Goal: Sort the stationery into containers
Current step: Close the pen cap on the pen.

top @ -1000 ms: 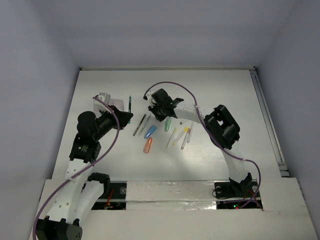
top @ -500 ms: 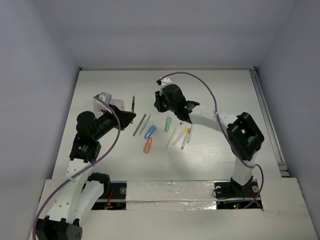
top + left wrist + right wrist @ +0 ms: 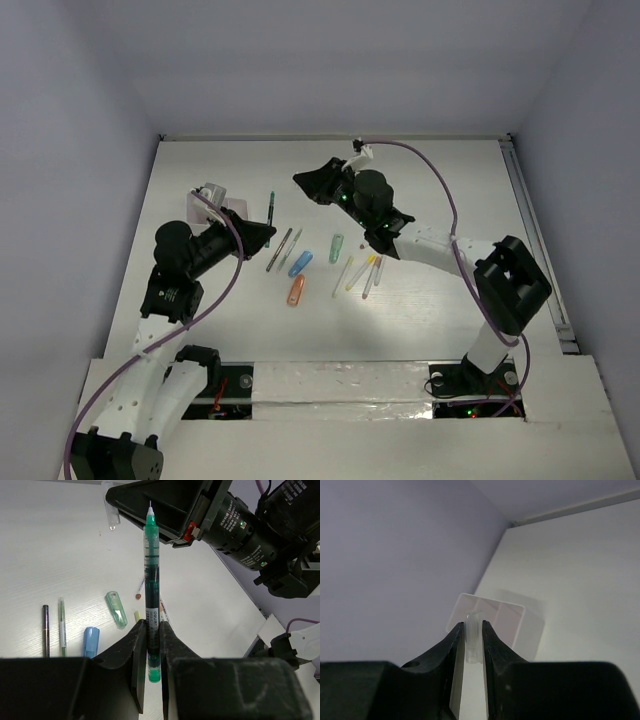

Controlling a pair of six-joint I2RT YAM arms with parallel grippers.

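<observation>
- In the top view, the left gripper [image 3: 262,231] is closed on a green pen [image 3: 271,205], a little left of the centre. In the left wrist view the pen stands straight between the fingers, with its bare tip toward the upper edge.
- The right gripper [image 3: 303,180] is clamped on a short clear cap [image 3: 472,641], above the centre of the top view.
- From the left wrist, we see the cap just to the left of the pen's tip. The two are near each other but not touching.
- The white tray [image 3: 238,205] sits at the upper left of the table [image 3: 450,180] and is partly covered by the left arm. In the right wrist view it lies behind the cap.
- The other stationery lies in the middle, between the arms: a thin dark pen, a thin pale green pen, a blue marker [image 3: 300,264], an orange marker [image 3: 296,290], a green cap [image 3: 336,247] and yellow pens [image 3: 362,272].
- We find the widest free surface at the upper right, as far as the rail [image 3: 535,240] on the right edge. Walls close the far and left sides.
</observation>
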